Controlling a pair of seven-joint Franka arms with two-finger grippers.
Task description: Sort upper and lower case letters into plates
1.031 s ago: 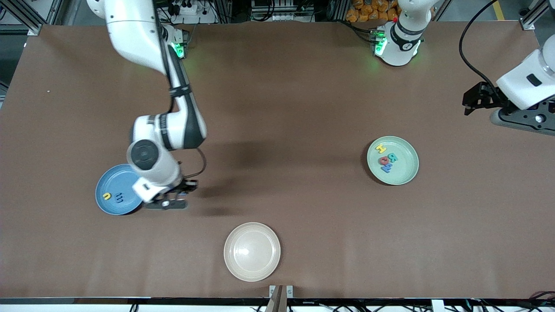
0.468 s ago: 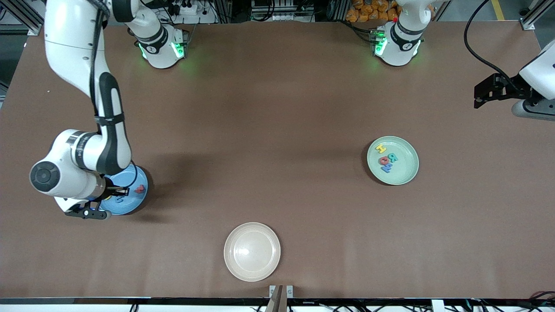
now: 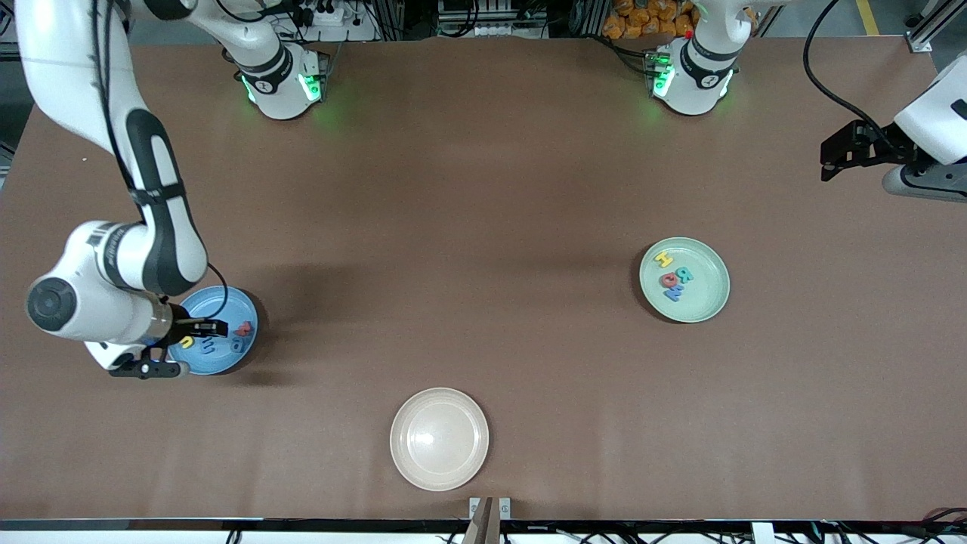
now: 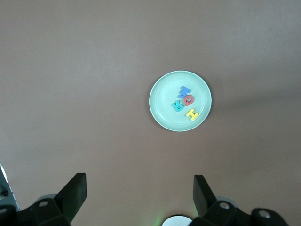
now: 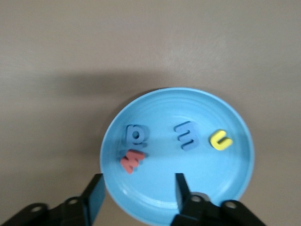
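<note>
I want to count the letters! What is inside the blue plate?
The blue plate holds four small letters: a red one, a blue one touching it, another blue one and a yellow one. In the front view the right arm covers part of the plate.

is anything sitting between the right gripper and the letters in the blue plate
Nothing visible does. The right gripper hangs open over the blue plate, with only air between it and the red letter and three other letters lying there.
</note>
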